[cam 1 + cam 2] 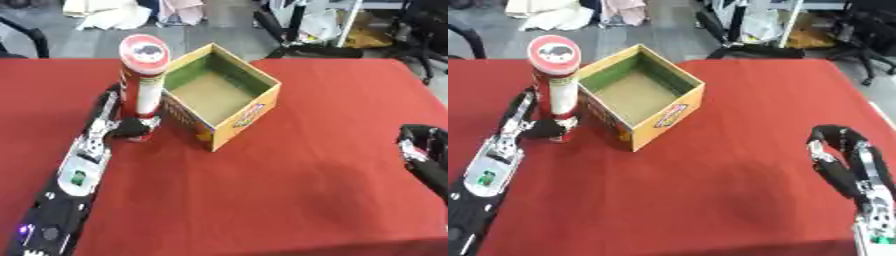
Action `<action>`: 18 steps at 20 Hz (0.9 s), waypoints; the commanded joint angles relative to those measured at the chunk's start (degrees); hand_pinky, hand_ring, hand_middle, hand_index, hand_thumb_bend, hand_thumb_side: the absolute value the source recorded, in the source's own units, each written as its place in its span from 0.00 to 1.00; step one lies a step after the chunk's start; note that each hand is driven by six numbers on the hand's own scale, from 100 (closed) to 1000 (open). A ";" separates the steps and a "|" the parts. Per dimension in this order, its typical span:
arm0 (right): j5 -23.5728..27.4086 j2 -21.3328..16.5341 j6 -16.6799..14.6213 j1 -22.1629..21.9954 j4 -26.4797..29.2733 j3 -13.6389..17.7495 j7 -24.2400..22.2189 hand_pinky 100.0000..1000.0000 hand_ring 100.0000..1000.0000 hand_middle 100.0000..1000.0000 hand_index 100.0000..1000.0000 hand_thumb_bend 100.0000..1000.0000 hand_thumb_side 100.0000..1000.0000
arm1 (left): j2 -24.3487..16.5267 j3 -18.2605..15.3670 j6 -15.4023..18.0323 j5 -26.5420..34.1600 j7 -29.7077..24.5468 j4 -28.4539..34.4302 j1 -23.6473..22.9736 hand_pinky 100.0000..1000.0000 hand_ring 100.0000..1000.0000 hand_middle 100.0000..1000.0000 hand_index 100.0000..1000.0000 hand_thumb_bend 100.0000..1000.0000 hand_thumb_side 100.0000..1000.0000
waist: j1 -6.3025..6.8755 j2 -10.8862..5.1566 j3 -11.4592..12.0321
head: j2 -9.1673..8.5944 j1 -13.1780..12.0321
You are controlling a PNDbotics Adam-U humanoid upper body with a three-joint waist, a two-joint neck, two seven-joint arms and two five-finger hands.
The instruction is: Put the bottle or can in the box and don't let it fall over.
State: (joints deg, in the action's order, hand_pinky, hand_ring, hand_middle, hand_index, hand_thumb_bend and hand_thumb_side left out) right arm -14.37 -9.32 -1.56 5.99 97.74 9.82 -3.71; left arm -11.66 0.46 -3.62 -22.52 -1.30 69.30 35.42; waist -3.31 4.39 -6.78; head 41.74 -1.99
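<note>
- Can (143,80) stands upright on the red table (289,190), a tall tube with a red lid and a white and red body, at about 10 o'clock from the middle of my view.
- It sits just beside the box (223,97), at the box's 9 o'clock, outside it; whether the two touch I cannot tell.
- My left hand (129,127) is at the can's base, dark fingers curled round the bottom of the tube on its near side.
- My left arm (74,175) runs from the 7 o'clock corner up along the table's left side to the can.
- The box is open at the top, yellow outside with printed panels, green inside on its far walls, with a bare brown floor; it lies with one corner pointing toward me, at about 11 o'clock from the table's middle.
- My right hand (837,150) shows at 4 o'clock, well apart from the box and the can, low over the cloth with its fingers bent over at the top and nothing in them; in the left eye view only its edge appears at the right border.
- Beyond the table's far edge, at 12 o'clock, a grey floor (96,42) carries pale cloth, stands and a dark chair.
</note>
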 commanded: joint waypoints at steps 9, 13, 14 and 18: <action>0.64 -0.51 -0.33 0.28 -0.01 -1.34 -1.29 0.88 0.77 0.71 0.65 0.00 0.36 | -0.80 0.22 -0.10 6.34 2.47 -4.77 13.44 0.97 0.91 0.80 0.43 0.00 0.10 | -0.64 -1.15 -3.37 | -0.10 -2.74; 0.88 -0.26 -0.59 0.40 -0.28 -2.11 -2.13 0.88 0.77 0.71 0.65 0.00 0.37 | 1.18 0.94 0.94 5.85 2.04 -12.31 16.62 0.97 0.91 0.80 0.56 0.00 0.16 | -0.87 -1.05 -5.22 | -0.17 -4.05; 0.92 -0.22 -0.67 0.45 -0.34 -2.28 -2.31 0.88 0.77 0.71 0.65 0.00 0.37 | 1.53 1.30 1.35 4.71 1.78 -14.01 17.09 0.97 0.91 0.81 0.64 0.00 0.29 | -0.95 -1.04 -5.67 | -0.27 -4.24; 1.03 -0.22 -0.82 0.45 -0.54 -2.54 -2.59 0.88 0.77 0.71 0.65 0.00 0.37 | 2.23 2.36 3.96 -5.06 1.56 -19.29 18.04 0.96 0.92 0.84 0.85 0.42 0.69 | -1.07 -0.92 -6.88 | -0.45 -4.57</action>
State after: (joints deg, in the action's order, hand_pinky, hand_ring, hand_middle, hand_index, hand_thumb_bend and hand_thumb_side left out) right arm -13.77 -8.86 -2.22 5.98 96.71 7.33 -6.07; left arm -9.25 2.46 -0.61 -24.89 0.21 50.63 51.46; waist -4.37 4.34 -13.60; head 41.70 -6.37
